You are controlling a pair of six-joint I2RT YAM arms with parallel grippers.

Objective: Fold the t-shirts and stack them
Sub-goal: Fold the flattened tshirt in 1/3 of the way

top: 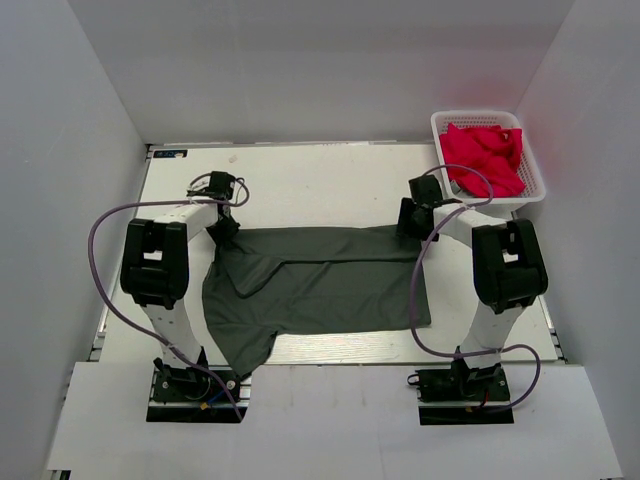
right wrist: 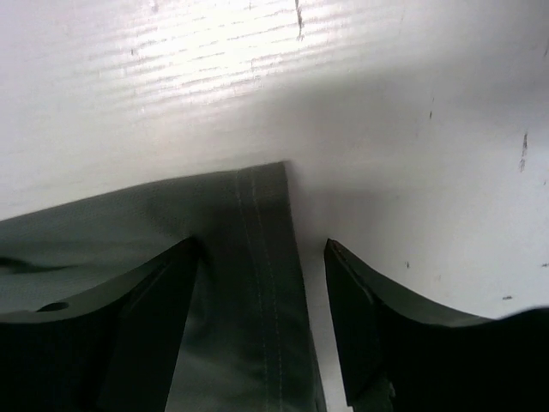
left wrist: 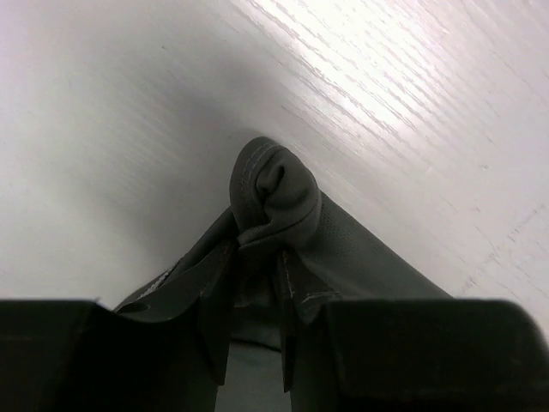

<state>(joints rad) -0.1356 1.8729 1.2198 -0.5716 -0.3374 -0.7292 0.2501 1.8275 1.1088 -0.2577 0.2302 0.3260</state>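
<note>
A dark charcoal-grey t-shirt (top: pixel 320 290) lies spread across the table, its near left part hanging toward the front edge. My left gripper (top: pixel 228 228) sits at its far left corner. In the left wrist view the left gripper (left wrist: pixel 256 251) is part open around a bunched fold of the grey shirt (left wrist: pixel 273 190), which bulges up past the fingertips. My right gripper (top: pixel 408 222) is at the far right corner. In the right wrist view the right gripper (right wrist: pixel 260 245) stands open, its jaws astride the stitched hem corner (right wrist: pixel 257 215), which lies flat on the table.
A white mesh basket (top: pixel 530 165) stands at the back right, just beyond the right arm, with red-pink t-shirts (top: pixel 482 155) heaped in it. White walls close in the table on the left, back and right. Purple cables loop beside both arms.
</note>
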